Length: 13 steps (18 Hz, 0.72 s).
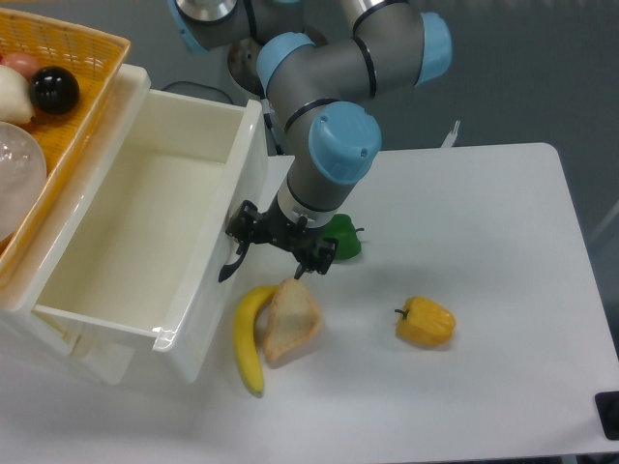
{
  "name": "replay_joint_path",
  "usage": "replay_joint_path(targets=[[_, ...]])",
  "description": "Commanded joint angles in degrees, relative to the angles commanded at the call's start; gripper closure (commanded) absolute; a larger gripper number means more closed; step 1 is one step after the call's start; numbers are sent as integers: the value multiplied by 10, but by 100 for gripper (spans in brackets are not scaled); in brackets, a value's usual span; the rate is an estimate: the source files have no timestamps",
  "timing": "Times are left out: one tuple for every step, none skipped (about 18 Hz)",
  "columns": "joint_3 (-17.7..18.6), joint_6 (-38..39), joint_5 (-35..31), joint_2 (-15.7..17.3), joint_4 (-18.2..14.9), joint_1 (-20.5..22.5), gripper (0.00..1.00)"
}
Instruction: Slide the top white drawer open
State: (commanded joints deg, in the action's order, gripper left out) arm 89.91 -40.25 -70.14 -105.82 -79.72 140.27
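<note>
Top white drawer (145,242) stands open; gripper (280,247) against its front, grip unclear. Banana (248,333) and bread (290,321) just beside the drawer front, green pepper (342,235) behind the gripper.

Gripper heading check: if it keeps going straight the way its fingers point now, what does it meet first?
The end effector points down toward the table. Straight on, it would likely meet the bread slice and banana lying just below it, though depth is unclear from this single view.

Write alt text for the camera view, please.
A robot arm's pincer holds the black handle of an open white drawer. A banana, bread, a green pepper and a yellow pepper lie on the table.
</note>
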Motion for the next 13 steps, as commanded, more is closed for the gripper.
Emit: replay_joint_path(targets=[[0, -1, 0, 0, 0, 0, 0], [0, -2, 0, 0, -1, 0, 0], [0, -2, 0, 0, -1, 0, 0], [0, -2, 1, 0, -2, 0, 0], [0, -1, 2, 0, -2, 0, 0], [2, -1, 3, -1, -2, 0, 0], [2, 0, 4, -1, -5, 0, 0], [2, -1, 5, -1, -10, 1, 0], [2, 0, 6, -1, -11, 0, 0], [2, 2, 11, -1, -11, 1, 0], [3, 2, 18, -1, -14, 1, 0], [3, 3, 22, -2, -18, 1, 0], [3, 3, 23, -3, -22, 1, 0]])
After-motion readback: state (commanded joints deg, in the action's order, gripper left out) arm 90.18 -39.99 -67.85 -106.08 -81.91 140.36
